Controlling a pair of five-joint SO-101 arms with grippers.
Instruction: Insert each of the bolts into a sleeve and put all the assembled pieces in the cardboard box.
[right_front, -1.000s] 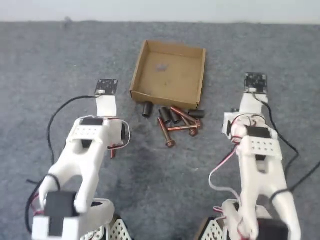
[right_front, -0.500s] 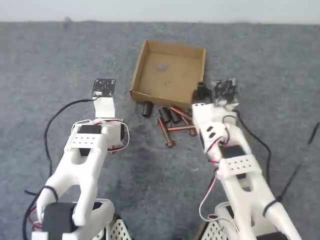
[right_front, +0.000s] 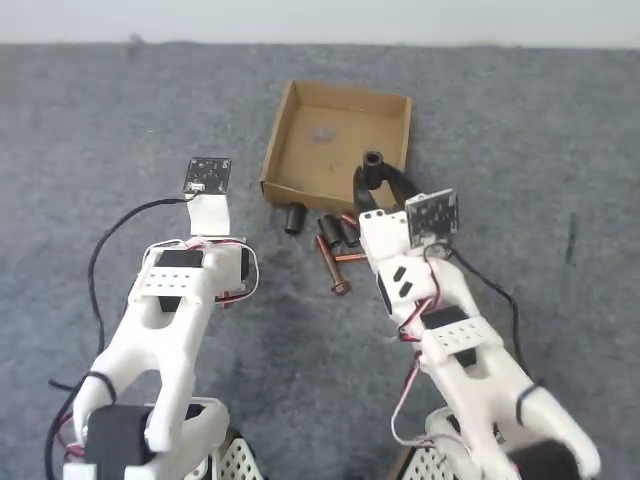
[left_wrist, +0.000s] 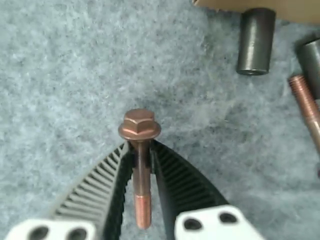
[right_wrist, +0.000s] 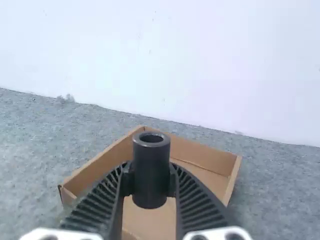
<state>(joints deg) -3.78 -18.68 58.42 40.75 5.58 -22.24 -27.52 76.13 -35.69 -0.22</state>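
My left gripper (left_wrist: 141, 145) is shut on a copper bolt (left_wrist: 140, 131), gripping the shank with the hex head poking out past the fingertips, just above the grey carpet. My right gripper (right_wrist: 150, 172) is shut on a black sleeve (right_wrist: 150, 167), held upright with its open bore up. In the high view that sleeve (right_front: 373, 165) hangs over the near right edge of the cardboard box (right_front: 300, 140). A loose sleeve (right_front: 294, 217) lies in front of the box, and more sleeves and copper bolts (right_front: 330, 262) lie in a pile beside it.
The loose sleeve (left_wrist: 256, 40) and a bolt's threaded end (left_wrist: 306, 107) lie beyond my left gripper. The right arm's body (right_front: 420, 290) stretches over the pile's right side. A white wall (right_wrist: 200, 60) rises behind the box.
The right arm has swung from the table's right side toward the middle, carrying the sleeve up to the box's near edge. The left arm has shifted only slightly forward.
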